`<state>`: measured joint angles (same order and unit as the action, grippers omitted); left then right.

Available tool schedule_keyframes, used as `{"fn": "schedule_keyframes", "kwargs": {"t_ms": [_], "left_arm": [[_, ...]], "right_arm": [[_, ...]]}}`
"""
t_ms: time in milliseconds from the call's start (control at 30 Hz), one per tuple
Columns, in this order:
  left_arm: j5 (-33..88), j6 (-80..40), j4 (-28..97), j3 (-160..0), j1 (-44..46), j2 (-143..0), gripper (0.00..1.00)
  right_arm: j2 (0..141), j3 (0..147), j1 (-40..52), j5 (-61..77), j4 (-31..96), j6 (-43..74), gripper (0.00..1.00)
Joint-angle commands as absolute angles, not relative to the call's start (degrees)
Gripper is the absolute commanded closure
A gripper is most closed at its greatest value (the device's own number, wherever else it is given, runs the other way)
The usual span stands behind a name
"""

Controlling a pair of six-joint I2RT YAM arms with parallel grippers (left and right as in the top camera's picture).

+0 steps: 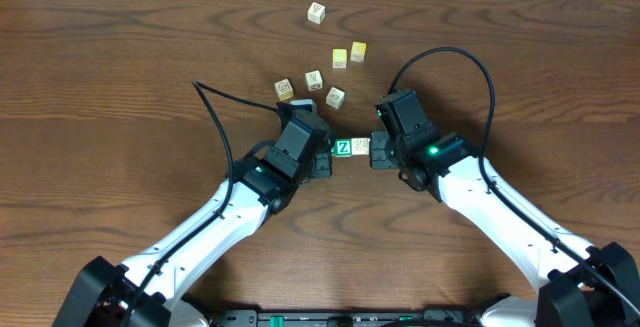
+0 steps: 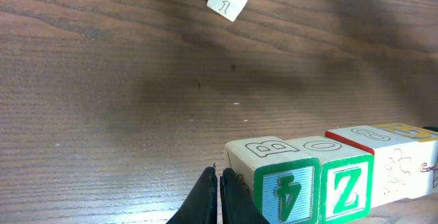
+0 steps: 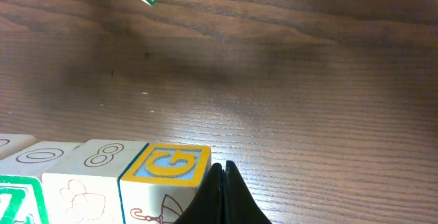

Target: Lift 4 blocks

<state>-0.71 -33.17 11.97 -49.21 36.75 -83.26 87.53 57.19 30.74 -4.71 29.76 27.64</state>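
**A:** Overhead first. The left hand point(image 1: 326, 153) and right hand point(image 1: 376, 153) both have fingers pressed together. They butt the two ends of the row of blocks point(image 1: 352, 147) mid-surface point(image 1: 100, 77). Only the Z block point(image 1: 343, 147) and the red-print block point(image 1: 361, 146) show; the end blocks are hidden under the hands.

**B:** So an end-squeeze, not a pinch?

**A:** Looks so. My call: push inward evenly and raise both hands level and together, or the row buckles in the middle. The loose cubes point(image 1: 335, 96) at 12 o'clock are near but apart.

**B:** Left wrist?

**A:** It shows what overhead hides. The closed fingertips are at 6 o'clock, just beside the green 4 block point(image 2: 284, 191), and the row runs off toward 3 o'clock, faces touching. There's actual contact.

**B:** Right wrist?

**A:** The other end. Closed tips sit by the G block point(image 3: 166, 166), and the row runs toward 9 o'clock. It's off the surface.
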Motion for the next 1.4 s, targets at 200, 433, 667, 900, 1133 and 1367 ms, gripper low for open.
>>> {"fn": "schedule_keyframes", "kwargs": {"t_ms": [200, 433, 667, 900, 1133, 1367], "left_arm": [[16.1, -33.7, 7.6, -53.5, 42.0, -84.3, 0.93], [16.0, -33.7, 7.3, -53.5, 42.0, -85.7, 0.93], [16.0, -33.7, 7.2, -53.5, 42.0, -85.7, 0.93], [15.8, -33.6, 7.2, -53.5, 42.0, -85.7, 0.93], [15.8, -33.4, 7.2, -53.5, 42.0, -85.7, 0.93], [14.9, -33.3, 7.1, -53.5, 42.0, -85.8, 0.93]], "right_arm": [[87.8, 58.9, 36.1, 17.0, 26.4, 29.1, 0.99], [87.8, 58.9, 36.1, 16.5, 26.6, 29.1, 0.99], [87.8, 58.9, 36.1, 16.0, 26.6, 29.0, 0.99], [88.9, 58.9, 36.1, 15.9, 26.5, 28.9, 0.99], [90.9, 58.9, 36.1, 16.0, 26.4, 28.9, 1.00], [91.1, 58.9, 36.1, 15.9, 26.2, 28.7, 0.99]]}}
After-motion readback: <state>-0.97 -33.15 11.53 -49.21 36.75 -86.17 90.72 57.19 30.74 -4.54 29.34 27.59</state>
